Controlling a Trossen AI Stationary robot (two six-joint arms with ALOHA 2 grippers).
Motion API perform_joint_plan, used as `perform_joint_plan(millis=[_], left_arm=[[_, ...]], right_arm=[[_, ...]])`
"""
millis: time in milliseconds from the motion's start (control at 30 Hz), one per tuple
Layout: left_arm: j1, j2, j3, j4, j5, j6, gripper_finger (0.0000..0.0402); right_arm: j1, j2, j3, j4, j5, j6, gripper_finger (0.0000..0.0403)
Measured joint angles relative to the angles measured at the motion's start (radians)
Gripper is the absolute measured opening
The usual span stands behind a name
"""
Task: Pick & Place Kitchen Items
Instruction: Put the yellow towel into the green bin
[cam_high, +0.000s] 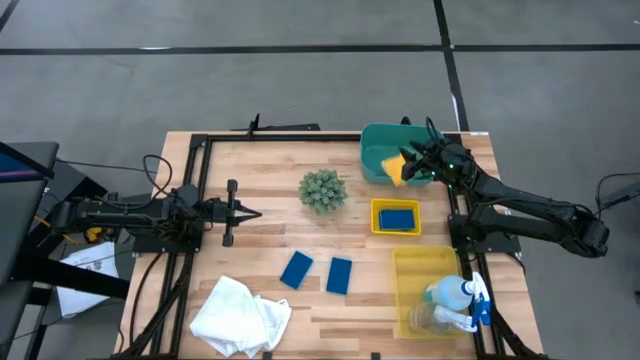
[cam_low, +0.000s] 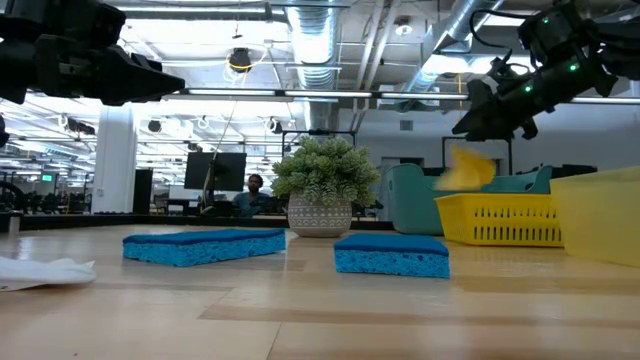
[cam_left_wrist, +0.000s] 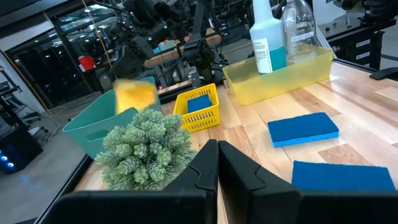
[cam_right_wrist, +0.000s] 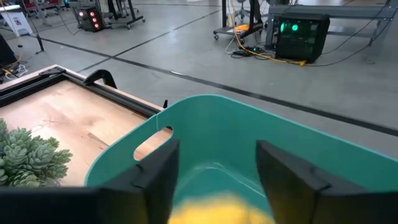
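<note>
My right gripper (cam_high: 418, 160) is open above the teal bin (cam_high: 378, 140) at the table's far right. A yellow sponge (cam_low: 466, 168) shows blurred just below it, apart from the fingers in the low view; it shows low between the open fingers in the right wrist view (cam_right_wrist: 221, 208). My left gripper (cam_high: 250, 213) is shut and empty at the table's left. Two blue sponges (cam_high: 297, 269) (cam_high: 340, 275) lie flat on the table. A third blue sponge (cam_high: 397, 216) lies in a small yellow basket (cam_high: 378, 226). A white cloth (cam_high: 238, 315) lies crumpled near the front edge.
A spray bottle with a blue trigger (cam_high: 455, 292) and a clear bottle (cam_high: 438, 318) lie in the yellow bin (cam_high: 425, 262) at the near right. A spiky green plant ball (cam_high: 323, 190) stands mid-table. Black frame rails (cam_high: 196, 170) run along the table's sides.
</note>
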Motion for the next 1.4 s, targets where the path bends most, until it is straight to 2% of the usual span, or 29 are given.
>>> perform_joint_plan(millis=[133,267,533,667,867,933,1133,1400], left_arm=[[0.000,0.000,0.000,0.000,0.000,0.000,0.0007],[0.000,0.000,0.000,0.000,0.000,0.000,0.0007],[0.000,0.000,0.000,-0.003,0.000,0.000,0.0007],[0.000,0.001,0.000,-0.004,0.000,0.000,0.0007],[0.000,0.001,0.000,-0.004,0.000,0.000,0.0007],[0.000,0.001,0.000,-0.004,0.000,0.000,0.0007],[0.000,0.001,0.000,-0.005,0.000,-0.004,0.0007],[0.000,0.001,0.000,-0.008,0.000,-0.004,0.0007]], right_arm=[[0.000,0.000,0.000,0.004,-0.001,0.006,0.0243],[0.000,0.000,0.000,0.004,-0.001,0.004,0.0266],[0.000,0.000,0.000,0.004,-0.011,0.001,0.0268],[0.000,-0.001,0.006,-0.022,-0.136,0.020,0.0268],[0.009,-0.001,0.094,-0.360,-0.236,0.153,0.0268],[0.032,-0.001,0.115,-0.416,-0.246,0.207,0.0268],[0.106,0.001,0.134,-0.449,-0.246,0.296,0.0268],[0.127,0.000,0.160,-0.572,-0.124,0.345,0.0268]])
